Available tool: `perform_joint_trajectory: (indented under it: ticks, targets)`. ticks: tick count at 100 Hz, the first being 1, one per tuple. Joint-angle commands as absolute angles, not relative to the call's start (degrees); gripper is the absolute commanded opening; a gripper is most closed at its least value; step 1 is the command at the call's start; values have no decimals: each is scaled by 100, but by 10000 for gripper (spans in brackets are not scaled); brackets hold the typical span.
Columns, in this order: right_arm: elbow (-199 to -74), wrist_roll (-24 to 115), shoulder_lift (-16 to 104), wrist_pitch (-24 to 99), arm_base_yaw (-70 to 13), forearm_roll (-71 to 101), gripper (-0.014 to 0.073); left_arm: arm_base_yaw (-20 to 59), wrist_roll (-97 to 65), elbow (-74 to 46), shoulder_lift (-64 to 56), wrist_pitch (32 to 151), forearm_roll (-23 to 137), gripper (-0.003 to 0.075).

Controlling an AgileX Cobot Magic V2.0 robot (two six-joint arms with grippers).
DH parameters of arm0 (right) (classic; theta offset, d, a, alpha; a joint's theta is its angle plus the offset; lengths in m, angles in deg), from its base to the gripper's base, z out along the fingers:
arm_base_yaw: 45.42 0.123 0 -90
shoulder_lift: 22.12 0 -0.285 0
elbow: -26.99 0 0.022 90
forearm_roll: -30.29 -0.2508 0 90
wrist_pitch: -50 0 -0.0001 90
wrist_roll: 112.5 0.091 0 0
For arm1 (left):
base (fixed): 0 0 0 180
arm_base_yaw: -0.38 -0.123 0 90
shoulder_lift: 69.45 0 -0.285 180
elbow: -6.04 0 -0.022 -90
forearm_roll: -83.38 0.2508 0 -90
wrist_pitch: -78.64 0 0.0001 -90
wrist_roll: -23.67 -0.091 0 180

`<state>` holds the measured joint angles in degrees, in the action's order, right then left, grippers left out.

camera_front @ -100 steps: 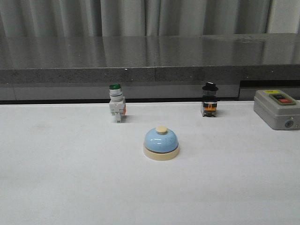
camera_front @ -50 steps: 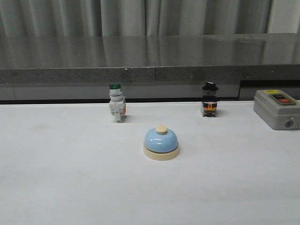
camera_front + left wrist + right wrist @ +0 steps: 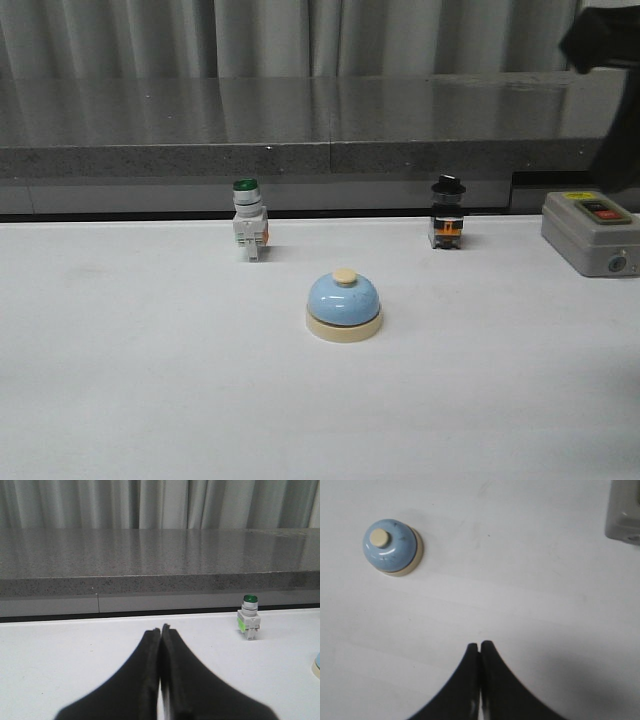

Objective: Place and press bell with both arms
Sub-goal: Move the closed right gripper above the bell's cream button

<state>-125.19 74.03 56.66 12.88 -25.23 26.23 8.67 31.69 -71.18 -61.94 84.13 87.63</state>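
Since both our black tapered tools, left (image 3: pixel 160 670) and right (image 3: pixel 479 680), are pressed together, reaching unopened could shove the light-blue dome-shaped bell (image 3: pixel 344 306) aside.

Your left gripper (image 3: pixel 160 630) is held above the table and level, fingers pressed together. Your right gripper (image 3: pixel 479 646) points down at a slant, fingers likewise closed. A dark blur at the front view's upper right is probably your right arm (image 3: pixel 603 40).
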Motion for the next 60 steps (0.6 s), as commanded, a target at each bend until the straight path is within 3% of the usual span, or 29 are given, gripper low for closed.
perform_joint_trajectory:
  ticks: [1, 60]
  targets:
    - [-12973, 7342, 5990, 1661, -2372, 2574, -60, 867, 3226, -7362, -6370, 7961, 8759, -20]
    - [-15079, 7342, 8586, 1631, -1374, 2574, -60, 867, 3226, -7362, -6370, 7961, 8759, -20]
